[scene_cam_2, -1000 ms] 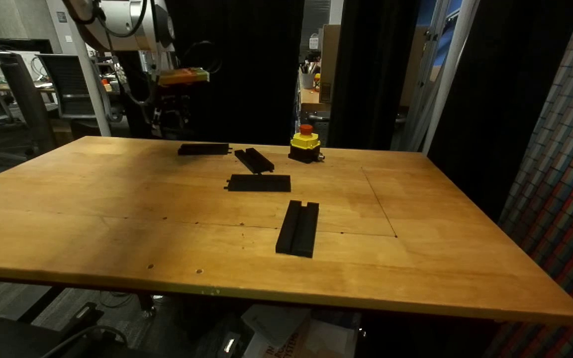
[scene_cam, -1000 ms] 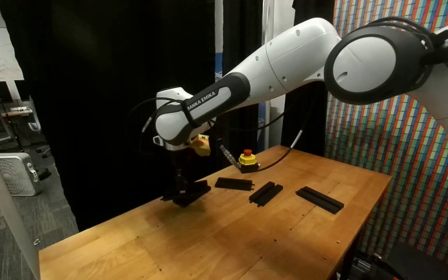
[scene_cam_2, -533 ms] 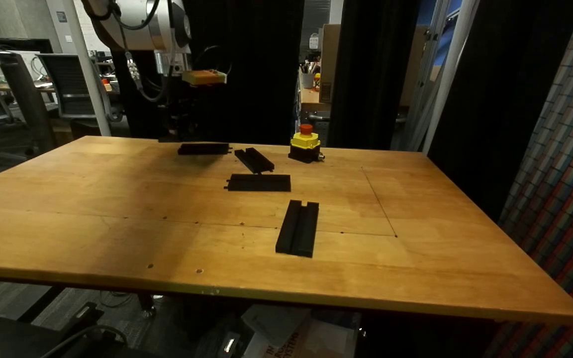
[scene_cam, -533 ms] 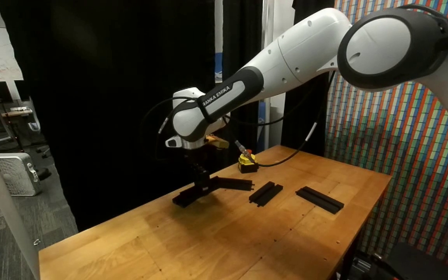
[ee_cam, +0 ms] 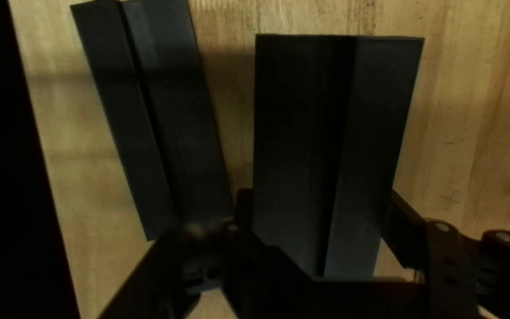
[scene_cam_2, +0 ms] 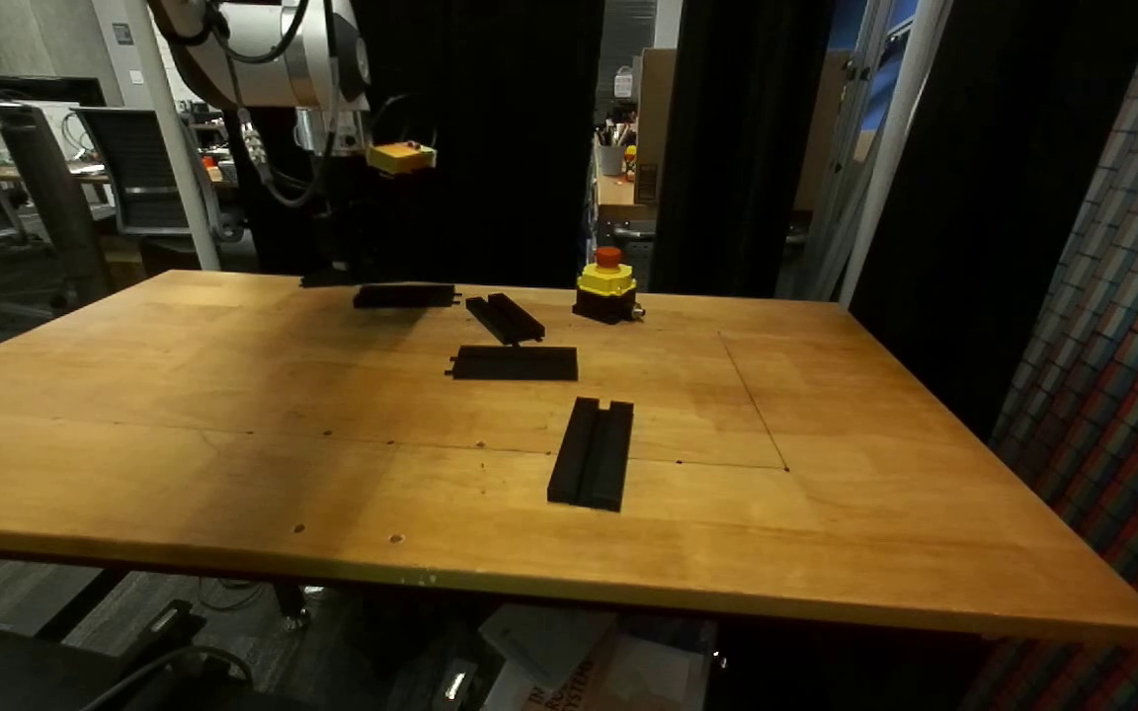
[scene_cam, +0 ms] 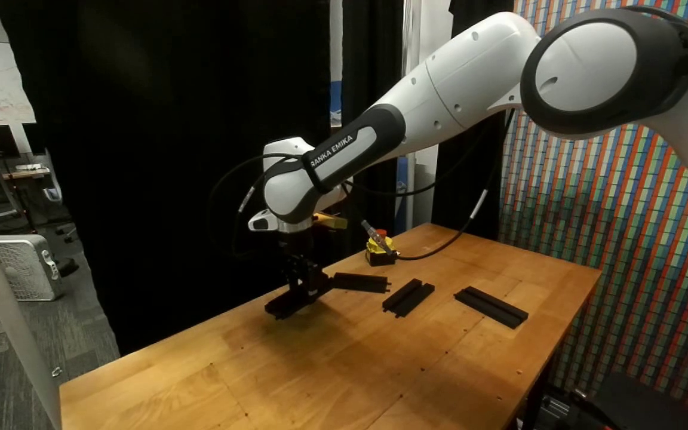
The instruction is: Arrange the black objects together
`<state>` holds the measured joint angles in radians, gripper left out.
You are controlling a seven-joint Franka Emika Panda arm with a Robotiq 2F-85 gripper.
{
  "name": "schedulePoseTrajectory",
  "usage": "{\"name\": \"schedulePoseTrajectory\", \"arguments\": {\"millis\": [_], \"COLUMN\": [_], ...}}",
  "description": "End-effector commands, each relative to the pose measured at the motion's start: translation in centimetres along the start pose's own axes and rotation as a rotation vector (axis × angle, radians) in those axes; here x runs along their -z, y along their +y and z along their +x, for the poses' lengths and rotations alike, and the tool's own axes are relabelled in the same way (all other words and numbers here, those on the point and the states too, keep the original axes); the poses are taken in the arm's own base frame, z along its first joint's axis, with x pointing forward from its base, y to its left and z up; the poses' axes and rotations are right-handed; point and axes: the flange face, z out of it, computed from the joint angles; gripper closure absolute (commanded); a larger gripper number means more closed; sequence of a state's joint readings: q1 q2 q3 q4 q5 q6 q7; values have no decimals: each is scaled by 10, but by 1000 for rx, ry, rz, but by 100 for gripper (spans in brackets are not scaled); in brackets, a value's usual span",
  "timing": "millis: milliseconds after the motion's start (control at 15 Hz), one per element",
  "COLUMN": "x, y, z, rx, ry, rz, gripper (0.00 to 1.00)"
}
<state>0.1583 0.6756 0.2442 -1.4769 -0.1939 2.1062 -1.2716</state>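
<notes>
My gripper [ee_cam: 319, 217] has a finger against each long side of a grooved black bar [ee_cam: 303, 133] in the wrist view. This held bar looks larger than the one beside it, so it seems raised above the wood. In the exterior views it mostly merges with the dark gripper [scene_cam: 305, 291]; part of it shows at the far edge [scene_cam_2: 320, 281]. A second black bar [ee_cam: 157, 119] lies tilted to its left, apart from it; it also shows in the exterior views [scene_cam: 283, 306] [scene_cam_2: 406, 296]. Other black bars [scene_cam: 360, 282] [scene_cam: 408, 297] [scene_cam: 491, 307] lie spread across the table.
The wooden table [scene_cam: 344, 364] has its back edge close beside the gripper, with a black curtain [scene_cam: 171, 149] behind. A yellow stop button with a red top [scene_cam_2: 608, 281] stands near that edge, with a cable [scene_cam: 439, 239] hanging close to it.
In an exterior view my gripper has moved right along the back edge with the held bar. The held bar has turned nearer to the direction of the bar below. The table bars have not moved.
</notes>
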Motion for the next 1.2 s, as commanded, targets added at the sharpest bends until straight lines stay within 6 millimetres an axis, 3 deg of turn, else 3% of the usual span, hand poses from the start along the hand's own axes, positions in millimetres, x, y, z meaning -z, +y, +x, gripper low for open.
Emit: {"name": "schedulePoseTrajectory", "arguments": {"millis": [0, 667, 1133], "x": [17, -4, -17], "y": [0, 12, 22], "z": [-4, -3, -18], "rx": [42, 116, 142], "ry": [32, 49, 42], "rz": [-79, -167, -170], "gripper": [55, 55, 55]}}
